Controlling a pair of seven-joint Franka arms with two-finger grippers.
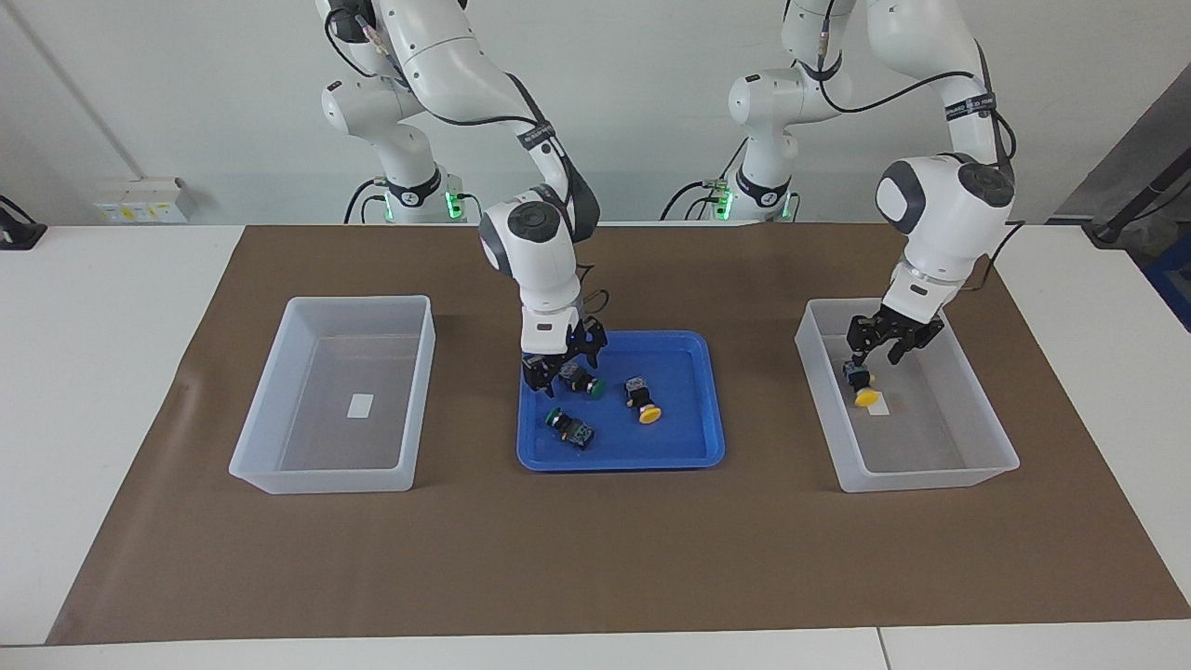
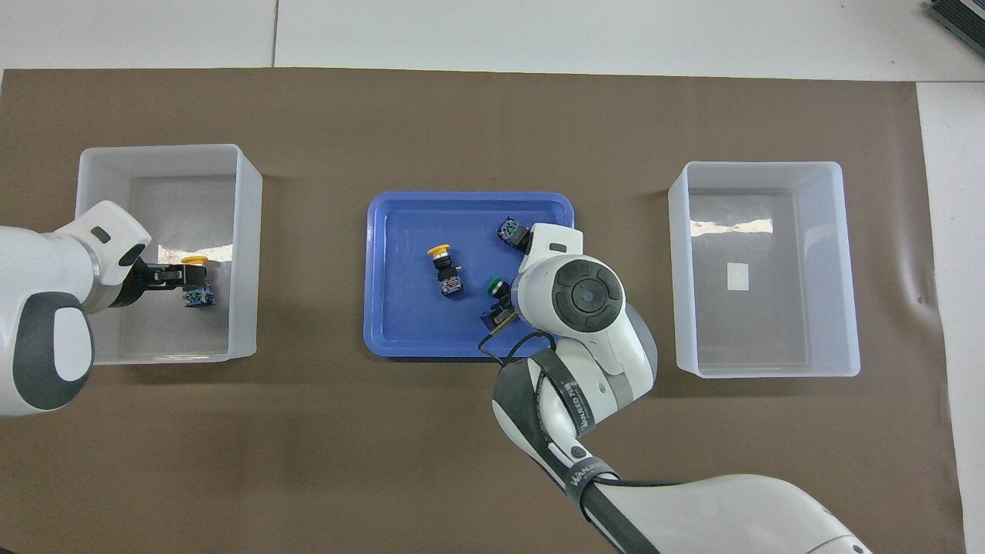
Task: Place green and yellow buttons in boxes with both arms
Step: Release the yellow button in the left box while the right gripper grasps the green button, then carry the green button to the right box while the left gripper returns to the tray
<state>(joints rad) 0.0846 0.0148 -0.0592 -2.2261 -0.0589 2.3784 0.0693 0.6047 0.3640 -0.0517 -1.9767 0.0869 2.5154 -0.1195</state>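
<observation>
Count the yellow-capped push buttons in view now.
2: one yellow-capped push button lies in the translucent box under the left gripper; the other lies in the blue tray.
</observation>
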